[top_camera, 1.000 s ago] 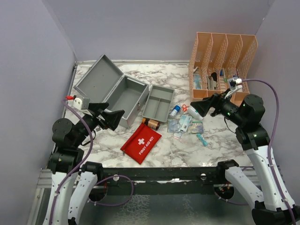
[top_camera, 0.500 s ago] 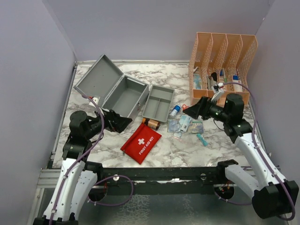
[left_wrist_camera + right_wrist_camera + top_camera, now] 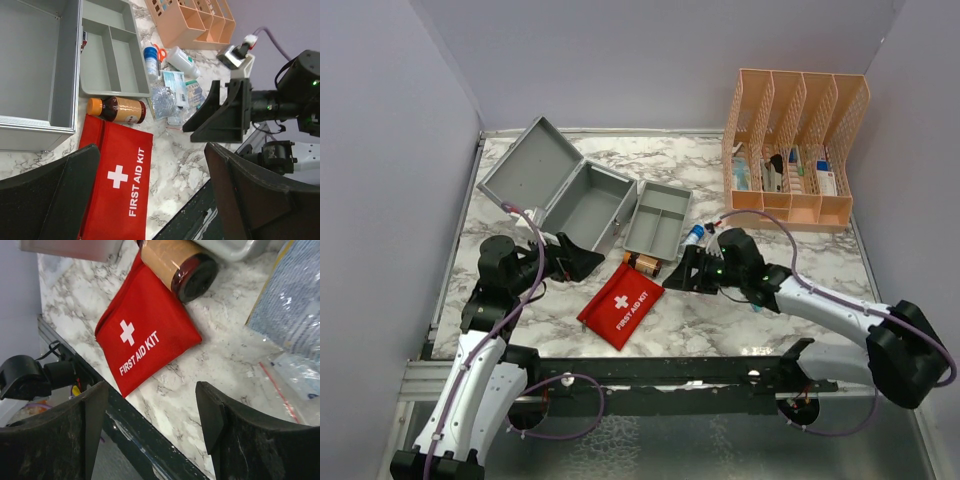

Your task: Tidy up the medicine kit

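marble table with the medicine kit toward its far-left corner, lid thrown back toward the left edge and nothing visible in the body. the grey inner tray lies out just beside the kit's right end, its compartments bare. the step in hand appears to be a first pick from the clutter in front of the tray. the flat red pouch, near the table's front edge, offers little to bite, so a pinch at a corner or edge would suit it better than a flat descent. the brown bottle lies on its side between the pouch's far corner and the tray, and would likely roll unless taken across its body. loose packets overlap further right. the right arm is stretched low and leftward across the table's middle; the right gripper has its jaws wide apart and empty, just to the right of the pouch. the left arm is bent near the left edge; the left gripper is likewise spread and empty, aimed at the same pouch.
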Tool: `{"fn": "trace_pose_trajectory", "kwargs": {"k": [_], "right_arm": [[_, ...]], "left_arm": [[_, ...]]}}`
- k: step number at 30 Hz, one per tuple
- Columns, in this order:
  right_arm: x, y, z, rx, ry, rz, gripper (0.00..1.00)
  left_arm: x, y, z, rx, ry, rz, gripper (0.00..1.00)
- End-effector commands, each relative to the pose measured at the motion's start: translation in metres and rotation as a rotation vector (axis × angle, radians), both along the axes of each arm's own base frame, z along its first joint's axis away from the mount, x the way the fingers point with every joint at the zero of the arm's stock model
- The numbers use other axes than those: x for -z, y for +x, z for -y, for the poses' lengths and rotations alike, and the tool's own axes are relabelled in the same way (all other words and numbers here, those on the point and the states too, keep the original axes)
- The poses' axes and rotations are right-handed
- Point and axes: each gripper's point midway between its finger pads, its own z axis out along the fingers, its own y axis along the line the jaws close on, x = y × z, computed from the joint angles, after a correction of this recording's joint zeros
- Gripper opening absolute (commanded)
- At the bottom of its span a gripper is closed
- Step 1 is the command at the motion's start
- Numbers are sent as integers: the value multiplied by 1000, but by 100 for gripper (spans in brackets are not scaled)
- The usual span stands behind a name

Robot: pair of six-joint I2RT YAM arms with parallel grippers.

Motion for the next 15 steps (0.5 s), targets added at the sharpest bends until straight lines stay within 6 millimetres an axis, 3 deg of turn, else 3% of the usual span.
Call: {"fn": "trace_pose_trajectory", "kwargs": {"k": [1, 7, 15], "right_arm": [[20, 3, -20, 72, -37, -9, 70], [41, 0, -49, 51, -62, -50, 65], [68, 8, -59, 132, -113, -81, 52]], "left_arm": [[-7, 6, 0, -22, -11, 23, 91], [-3, 11, -2, -34, 6, 12, 90], [7, 16, -6, -61, 33, -37, 90]]}}
